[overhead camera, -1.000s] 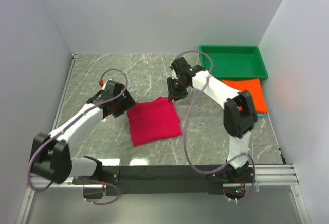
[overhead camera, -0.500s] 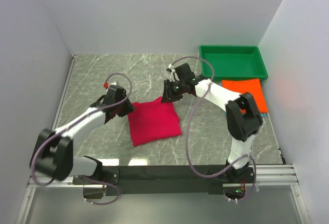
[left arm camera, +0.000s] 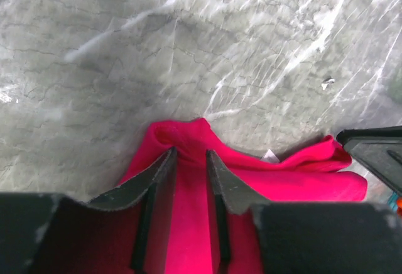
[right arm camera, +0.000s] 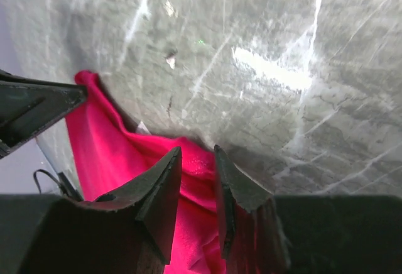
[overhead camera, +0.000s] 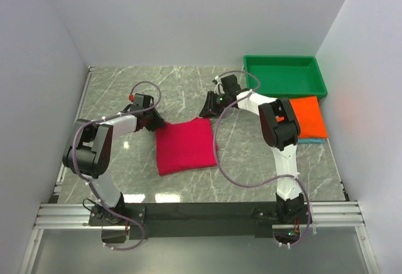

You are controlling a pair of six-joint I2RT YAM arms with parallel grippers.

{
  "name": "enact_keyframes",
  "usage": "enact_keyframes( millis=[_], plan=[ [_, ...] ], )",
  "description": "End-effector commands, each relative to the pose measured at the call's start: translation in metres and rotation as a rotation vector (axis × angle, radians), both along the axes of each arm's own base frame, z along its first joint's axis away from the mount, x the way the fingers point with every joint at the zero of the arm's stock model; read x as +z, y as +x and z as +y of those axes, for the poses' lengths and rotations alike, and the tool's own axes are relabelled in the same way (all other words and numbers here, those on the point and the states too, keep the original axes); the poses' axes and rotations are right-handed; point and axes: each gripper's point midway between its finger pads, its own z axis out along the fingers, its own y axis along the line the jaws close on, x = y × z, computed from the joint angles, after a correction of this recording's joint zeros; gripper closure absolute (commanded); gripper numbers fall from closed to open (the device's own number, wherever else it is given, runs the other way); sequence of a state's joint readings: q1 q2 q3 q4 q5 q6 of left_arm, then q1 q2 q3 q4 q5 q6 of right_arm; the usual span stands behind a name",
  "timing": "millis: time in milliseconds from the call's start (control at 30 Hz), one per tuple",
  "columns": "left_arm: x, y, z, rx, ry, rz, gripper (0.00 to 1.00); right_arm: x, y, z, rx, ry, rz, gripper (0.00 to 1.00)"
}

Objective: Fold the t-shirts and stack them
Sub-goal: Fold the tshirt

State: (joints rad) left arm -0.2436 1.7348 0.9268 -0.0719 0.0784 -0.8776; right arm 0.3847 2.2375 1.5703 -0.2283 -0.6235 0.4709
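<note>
You have the middle t-shirt [overhead camera: 186, 145] lying on the bench [overhead camera: 176, 92], near its centre. Your left hand [overhead camera: 152, 123] sits at the shirt's far left corner, and your right hand [overhead camera: 207, 107] at its far right corner. The tray [overhead camera: 289, 92] stands in the bench's far right corner. Just in front of it, the upper t-shirt [overhead camera: 309, 118] lies on the lower t-shirt [overhead camera: 312, 140], beside the right wall [overhead camera: 364, 98].

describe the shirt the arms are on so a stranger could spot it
On the marble table, look to the middle. The crimson-pink t-shirt lies there, a folded square with the left gripper and right gripper at its far corners. It is the only pink one; the orange t-shirt sits on a teal t-shirt beside the green tray.
</note>
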Motion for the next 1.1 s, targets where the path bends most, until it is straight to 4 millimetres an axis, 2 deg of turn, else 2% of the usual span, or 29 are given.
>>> enact_keyframes(
  millis=[0, 33, 67, 133, 167, 200, 233, 267, 333, 367, 400, 433, 467, 500, 533, 567, 600, 633, 667, 700, 733, 800, 833, 900, 933, 1033, 1067],
  plan=[
    [0.015, 0.011, -0.001, 0.003, -0.016, -0.038, 0.67, 0.051, 0.02, 0.009, 0.001, 0.085, -0.112, 0.65],
    [0.022, 0.011, 0.0, 0.003, -0.017, -0.049, 0.64, 0.062, 0.021, 0.007, -0.003, 0.095, -0.137, 0.65],
    [0.043, 0.013, 0.001, 0.01, -0.022, -0.098, 0.57, 0.079, 0.017, 0.001, -0.016, 0.104, -0.169, 0.65],
    [0.065, 0.012, 0.002, 0.013, -0.028, -0.147, 0.45, 0.099, 0.016, -0.007, -0.051, 0.116, -0.212, 0.65],
    [0.084, 0.007, 0.004, 0.019, -0.03, -0.187, 0.36, 0.115, 0.006, -0.011, -0.058, 0.128, -0.236, 0.65],
    [0.093, 0.003, 0.006, 0.023, -0.029, -0.205, 0.33, 0.123, 0.004, -0.013, -0.072, 0.139, -0.257, 0.64],
    [0.096, -0.005, 0.006, 0.021, -0.025, -0.208, 0.3, 0.129, -0.001, -0.015, -0.073, 0.149, -0.266, 0.63],
    [0.113, -0.013, 0.008, 0.027, -0.031, -0.246, 0.26, 0.136, -0.015, -0.017, -0.066, 0.166, -0.266, 0.62],
    [0.121, -0.028, 0.005, 0.024, -0.034, -0.259, 0.24, 0.141, -0.033, -0.015, -0.044, 0.215, -0.244, 0.62],
    [0.127, -0.041, 0.007, 0.022, -0.038, -0.279, 0.23, 0.138, -0.049, -0.016, -0.026, 0.238, -0.229, 0.62],
    [0.125, -0.05, 0.007, 0.02, -0.04, -0.266, 0.23, 0.138, -0.061, -0.011, -0.008, 0.266, -0.201, 0.61],
    [0.114, -0.064, 0.003, 0.003, -0.044, -0.241, 0.24, 0.142, -0.075, -0.006, 0.045, 0.311, -0.188, 0.6],
    [0.119, -0.072, 0.001, -0.005, -0.065, -0.253, 0.28, 0.134, -0.089, -0.006, 0.064, 0.321, -0.152, 0.6],
    [0.116, -0.082, -0.007, -0.026, -0.097, -0.237, 0.31, 0.134, -0.102, 0.002, 0.1, 0.345, -0.136, 0.61],
    [0.101, -0.094, -0.009, -0.035, -0.106, -0.202, 0.35, 0.133, -0.116, 0.006, 0.145, 0.377, -0.103, 0.61],
    [0.1, -0.1, -0.012, -0.03, -0.138, -0.197, 0.44, 0.122, -0.131, 0.007, 0.153, 0.387, -0.044, 0.61],
    [0.098, -0.104, -0.017, -0.036, -0.164, -0.201, 0.49, 0.12, -0.138, 0.01, 0.175, 0.408, -0.037, 0.6],
    [0.081, -0.118, -0.023, -0.058, -0.185, -0.159, 0.54, 0.108, -0.156, 0.015, 0.216, 0.415, 0.023, 0.6],
    [0.075, -0.123, -0.027, -0.049, -0.216, -0.141, 0.62, 0.1, -0.162, 0.017, 0.239, 0.408, 0.044, 0.6],
    [0.073, -0.126, -0.035, -0.066, -0.245, -0.147, 0.65, 0.086, -0.172, 0.016, 0.249, 0.381, 0.105, 0.6],
    [0.054, -0.137, -0.035, -0.066, -0.249, -0.095, 0.71, 0.069, -0.18, 0.02, 0.267, 0.358, 0.156, 0.6],
    [0.038, -0.144, -0.036, -0.049, -0.268, -0.046, 0.79, 0.052, -0.185, 0.018, 0.259, 0.348, 0.203, 0.61],
    [0.027, -0.147, -0.033, -0.032, -0.262, -0.027, 0.82, 0.037, -0.19, 0.013, 0.238, 0.339, 0.249, 0.62],
    [0.01, -0.155, -0.031, 0.003, -0.267, 0.03, 0.88, 0.018, -0.187, 0.007, 0.189, 0.302, 0.287, 0.62],
    [-0.003, -0.16, -0.026, 0.033, -0.249, 0.068, 0.9, -0.001, -0.187, -0.001, 0.153, 0.249, 0.328, 0.63],
    [-0.018, -0.164, -0.016, 0.08, -0.227, 0.119, 0.93, -0.02, -0.185, -0.011, 0.101, 0.238, 0.382, 0.64],
    [-0.023, -0.168, -0.014, 0.081, -0.222, 0.139, 0.94, -0.017, -0.181, -0.014, 0.077, 0.268, 0.4, 0.64]
  ],
)
